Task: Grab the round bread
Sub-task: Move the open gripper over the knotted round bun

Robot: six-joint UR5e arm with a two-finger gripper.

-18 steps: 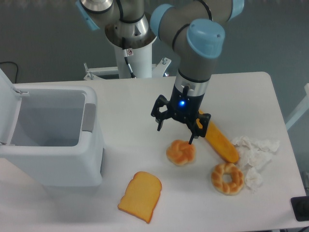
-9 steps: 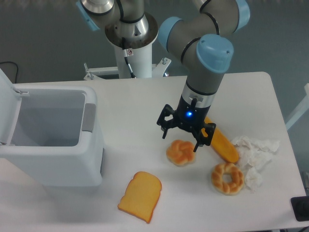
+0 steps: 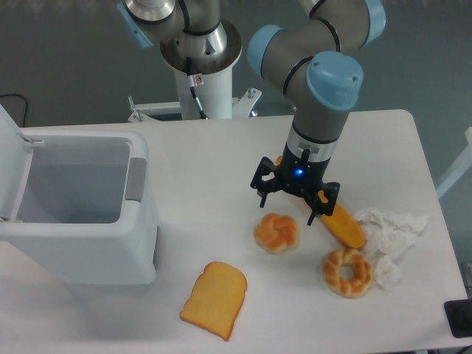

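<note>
While nothing has been lifted yet, a white table (image 3: 221, 169) fills the view, and reading it from left to right it begins with a large white bin (image 3: 74, 214) whose lid stands open at the far left edge. Near the front edge, just right of the bin, lies a flat orange slice of toast (image 3: 214, 299). Further right, roughly at the centre of the table, sits the round bread (image 3: 276, 232), a small golden bun with twisted ridges and no hole, resting on the bare tabletop and touching nothing. Above and slightly to the right of it hangs the gripper (image 3: 289, 209), mounted on a grey arm with pale blue joint caps; its two dark fingers are spread apart and hold nothing, one fingertip above the bun's left edge and the other beyond its right side. The bun therefore lies below the gripper and a little toward its left and the front of the table, so the coming move probably calls for a small shift that way before descending. Just right of the gripper, partly hidden behind it, lies a long orange baguette (image 3: 343, 225), then a paler ring-shaped bread (image 3: 346, 272), and finally crumpled white paper (image 3: 389, 236).
</note>
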